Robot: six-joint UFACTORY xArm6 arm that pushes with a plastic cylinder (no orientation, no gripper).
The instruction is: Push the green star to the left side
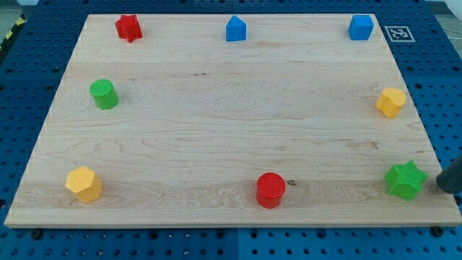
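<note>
Green star (pixel 405 179) bottom right, my tip (pixel 442 184) just right of it

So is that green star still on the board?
On. The green star sits wholly on the board, near its right edge, my tip beside it.

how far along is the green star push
Done: nothing yet; the green star sits at the board's bottom-right corner, far from the left side. In hand: my tip is just to the star's right, close beside it, placed for a leftward push; contact can't be confirmed. Left: the whole slide across the wooden board, probably past the red cylinder in the star's row.
</note>
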